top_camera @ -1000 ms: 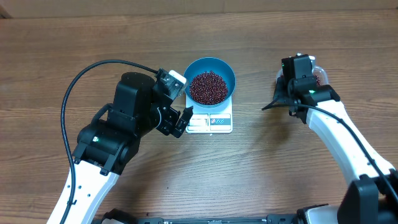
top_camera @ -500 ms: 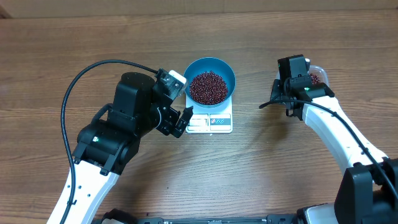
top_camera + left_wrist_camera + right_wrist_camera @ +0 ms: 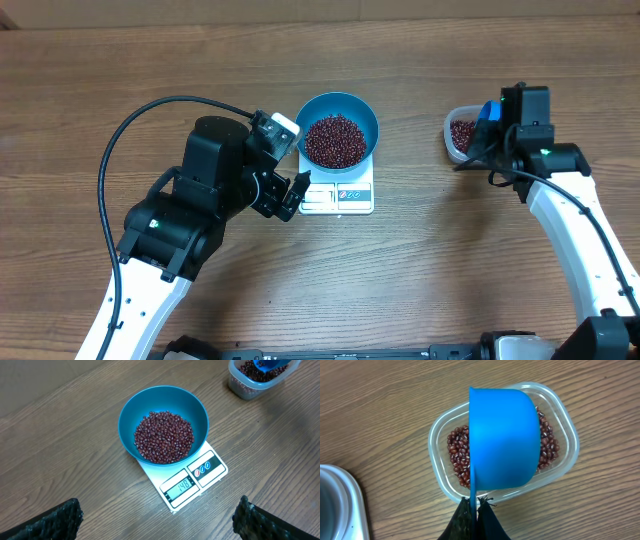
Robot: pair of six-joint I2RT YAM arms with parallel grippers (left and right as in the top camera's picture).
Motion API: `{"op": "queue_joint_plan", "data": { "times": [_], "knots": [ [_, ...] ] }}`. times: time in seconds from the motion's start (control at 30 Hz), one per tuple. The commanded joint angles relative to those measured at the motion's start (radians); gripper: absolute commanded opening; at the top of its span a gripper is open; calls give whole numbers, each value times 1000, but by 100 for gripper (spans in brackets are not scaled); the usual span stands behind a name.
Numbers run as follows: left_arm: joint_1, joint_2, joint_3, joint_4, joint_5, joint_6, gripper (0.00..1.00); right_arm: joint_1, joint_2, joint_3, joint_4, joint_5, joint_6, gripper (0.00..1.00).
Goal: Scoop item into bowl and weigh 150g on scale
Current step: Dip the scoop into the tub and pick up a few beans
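- Left arm (image 3: pixel 200 190): sits just to the left of the scale (image 3: pixel 337 197), on the near side. Its jaws stand wide apart and hold nothing; in the left wrist view, one dark finger (image 3: pixel 50 522) shows at each lower corner.
- Scale: white, flat on the table (image 3: pixel 450 280). The front strip with the display and buttons is uncovered, and the display reads 148.
- Bowl (image 3: pixel 365 118): blue, set on the rear part of the scale and overhanging it.
- Beans (image 3: pixel 163 436): a red-brown heap covers the bottom of the bowl, well below its rim.
- Tub (image 3: pixel 452 135): clear plastic, well to the right of the scale and level with the bowl. More beans lie in it.
- Scoop (image 3: pixel 502 440): blue, tipped on its side directly over the tub, covering most of its contents.
- Right jaws: pressed together on the scoop's handle, over the tub.
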Motion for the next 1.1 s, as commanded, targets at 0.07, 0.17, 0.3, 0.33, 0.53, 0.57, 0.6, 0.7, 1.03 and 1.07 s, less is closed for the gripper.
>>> {"op": "queue_joint_plan", "data": {
  "times": [0.07,0.17,0.3,0.33,0.53,0.57,0.6,0.7,1.03,1.07],
  "knots": [
    [5,0,3,0,11,-11,100,-66,-22,17,24,-202,3,4],
    [5,0,3,0,11,-11,100,-98,-22,17,38,-290,-7,4],
    [5,0,3,0,11,-11,99,-114,-24,18,90,-432,-148,4],
    [5,0,3,0,11,-11,99,-114,-26,18,98,-450,-175,4],
    [5,0,3,0,11,-11,99,-114,-48,18,124,-470,-327,4],
    [5,0,3,0,11,-11,100,-114,-50,18,124,-473,-347,4],
    [5,0,3,0,11,-11,100,-114,-51,18,124,-488,-384,4],
    [5,0,3,0,11,-11,100,-114,-53,18,124,-532,-460,4],
    [5,0,3,0,11,-11,100,-114,-53,18,108,-472,-614,4],
    [5,0,3,0,11,-11,99,-114,-53,18,103,-454,-614,4]
  ]
}}
